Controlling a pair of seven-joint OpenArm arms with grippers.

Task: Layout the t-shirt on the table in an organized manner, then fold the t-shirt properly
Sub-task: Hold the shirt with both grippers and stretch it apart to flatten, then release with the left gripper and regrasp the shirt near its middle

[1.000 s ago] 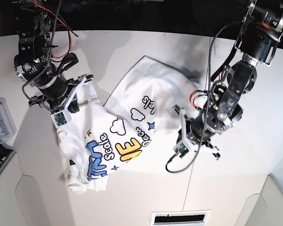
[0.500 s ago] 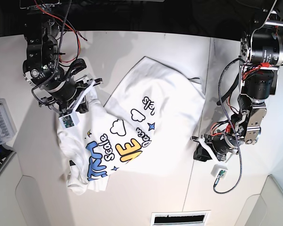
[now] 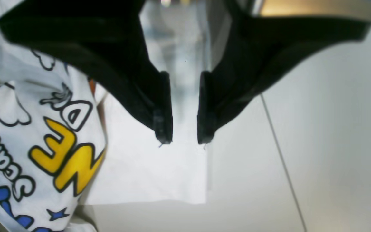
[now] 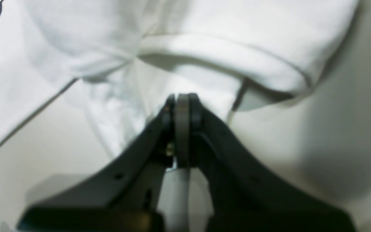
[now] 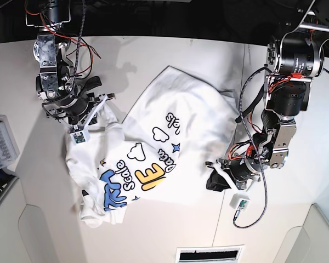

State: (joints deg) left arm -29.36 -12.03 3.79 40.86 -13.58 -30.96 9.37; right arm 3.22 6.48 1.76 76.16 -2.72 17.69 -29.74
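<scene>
Your right end effector (image 5: 96,104) pinches the t-shirt (image 5: 181,131) hem to spread it over the bench (image 5: 164,230); left end effector (image 3: 185,140) narrowly parted, empty, w/ nothing between tips.

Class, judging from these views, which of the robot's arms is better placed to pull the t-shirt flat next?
Probably the right: its gripper is shut on the t-shirt; the left gripper hangs open, empty.

The off-white worktop (image 5: 170,55) carries thin dark seam lines, one running down its right half. The t-shirt (image 5: 181,118) lies on it near the middle, print up and rumpled, one end bunched at the lower left and a plain white flap spread toward the seam. A small grey tray (image 5: 1,143) sits at the left edge.
</scene>
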